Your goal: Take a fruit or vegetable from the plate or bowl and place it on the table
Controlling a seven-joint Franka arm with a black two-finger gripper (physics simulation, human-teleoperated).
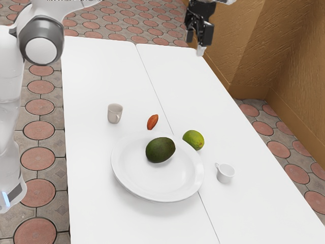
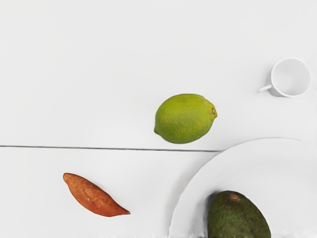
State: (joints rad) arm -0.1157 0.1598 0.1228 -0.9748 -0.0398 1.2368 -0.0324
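So the hand [image 1: 197, 42] is open and empty, pointing down, held high and well apart from the plate [image 1: 152, 184]. Avocado [image 1: 160, 150] is on the plate, lime [image 1: 193, 140] just beside it, tbh.

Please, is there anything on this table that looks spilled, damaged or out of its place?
Nothing stands out. The beige cup and the white cup stand upright, the avocado rests on the plate, and I see no spill or damage.
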